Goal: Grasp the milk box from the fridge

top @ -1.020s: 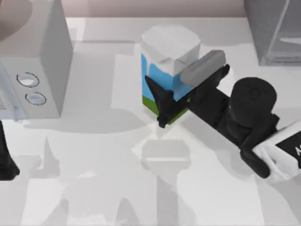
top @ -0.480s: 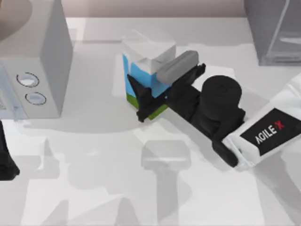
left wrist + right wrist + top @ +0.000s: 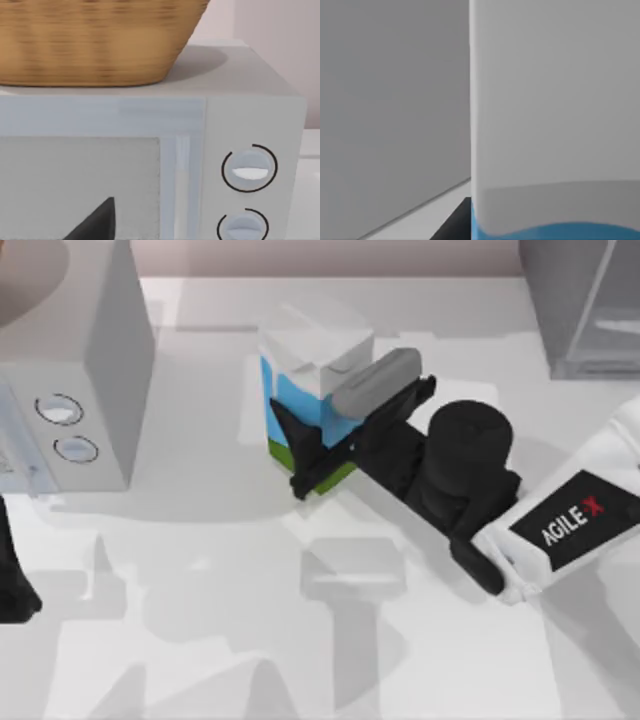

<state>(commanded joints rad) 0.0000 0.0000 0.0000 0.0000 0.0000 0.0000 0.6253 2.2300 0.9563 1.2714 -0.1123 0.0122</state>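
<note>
Milk box stands upright between my right gripper's clenched fingers, well left of the fridge.

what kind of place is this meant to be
Probably a mock kitchen counter in simulation: a microwave with two dials and a wicker basket on top, the fridge at the far right corner, and a milk box held by the right gripper.
</note>
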